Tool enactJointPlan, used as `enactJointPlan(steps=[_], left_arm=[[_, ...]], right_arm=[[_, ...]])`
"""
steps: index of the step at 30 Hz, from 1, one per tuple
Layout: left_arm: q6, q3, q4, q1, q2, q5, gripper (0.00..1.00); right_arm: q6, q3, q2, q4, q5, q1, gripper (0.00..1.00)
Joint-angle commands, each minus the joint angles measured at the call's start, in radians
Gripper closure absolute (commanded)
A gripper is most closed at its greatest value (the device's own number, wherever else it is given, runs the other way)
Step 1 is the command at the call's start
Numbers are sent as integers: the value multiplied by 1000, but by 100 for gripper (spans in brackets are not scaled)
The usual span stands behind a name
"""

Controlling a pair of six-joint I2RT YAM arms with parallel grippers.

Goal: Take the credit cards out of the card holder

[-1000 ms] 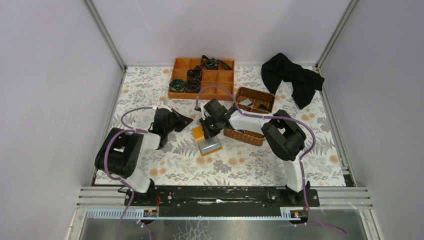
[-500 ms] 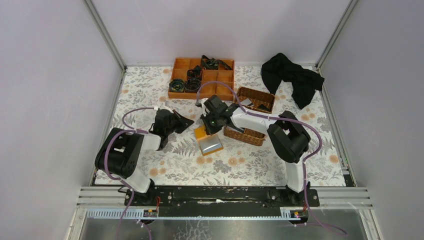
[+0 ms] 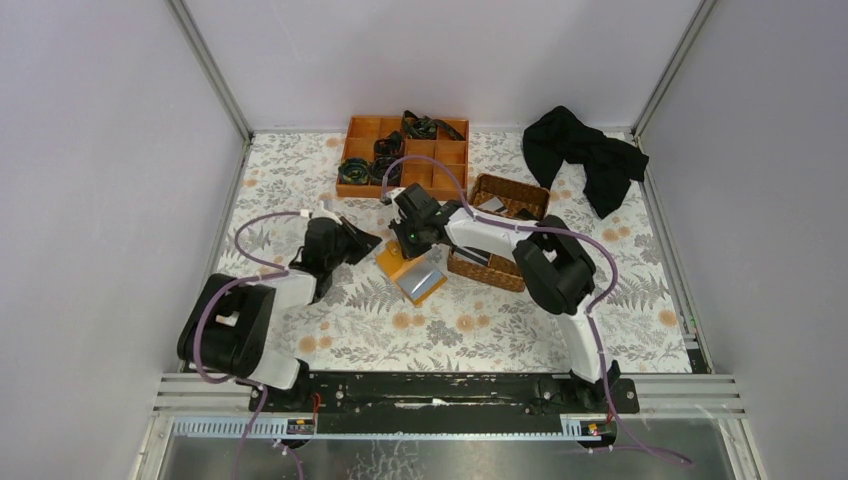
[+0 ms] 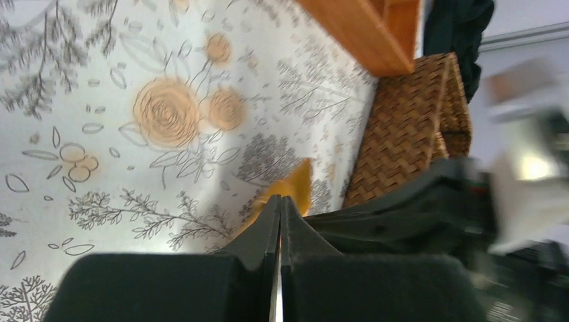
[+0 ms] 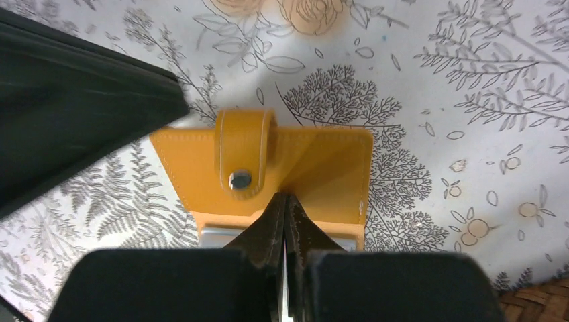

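Note:
The card holder lies open on the floral table, orange-tan flap to the left and pale grey inside to the right. In the right wrist view its orange flap with a snap tab lies flat, and a strip of the grey inside shows below it. My right gripper is shut, its tips down on the flap's near edge; it also shows in the top view. My left gripper is shut and empty just left of the holder. No separate card is distinguishable.
A brown wicker basket stands right of the holder, with flat grey items in it; it also shows in the left wrist view. An orange compartment tray with dark coils stands behind. A black cloth lies at the back right.
My right gripper has moved left and farther from the bases. The card holder has shifted and turned slightly left with it. My left arm has swung a little left.

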Motion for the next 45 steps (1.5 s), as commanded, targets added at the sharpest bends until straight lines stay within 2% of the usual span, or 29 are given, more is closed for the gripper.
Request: enactJointPlan(steps=[1, 6, 10, 13, 16, 19, 29, 31, 34, 36, 37, 39, 45], left_arm=[[70, 0, -39, -8, -112, -85, 100], [98, -37, 6, -21, -165, -100, 100], [121, -13, 23, -50, -76, -64, 100], [85, -22, 88, -82, 22, -30, 100], [58, -45, 155, -147, 93, -19, 100], [58, -30, 145, -197, 150, -33, 100], [19, -35, 137, -205, 261, -41, 100], [13, -43, 137, -205, 267, -41, 100], [7, -57, 134, -204, 266, -52, 100], [2, -62, 121, -202, 259, -66, 100], [0, -65, 121, -203, 256, -71, 100], [-5, -72, 118, -202, 243, -81, 100], [-37, -123, 148, -206, 179, -113, 100]], right_arm=[[3, 25, 29, 1, -6, 14, 100], [17, -21, 37, 34, -58, 14, 100], [45, -88, 11, 96, -140, 14, 100], [60, -126, -17, 124, -161, 14, 100], [51, -140, -36, 125, -150, 14, 100], [41, -146, -47, 121, -153, 14, 100], [20, -183, -157, 119, -59, 13, 100], [18, -193, -195, 123, -27, 14, 97], [21, -218, -260, 136, -1, 14, 79], [29, -238, -296, 136, 5, 14, 47], [37, -250, -312, 133, 10, 14, 41], [52, -279, -342, 120, 20, 14, 37], [100, -425, -434, 138, 18, 14, 35]])
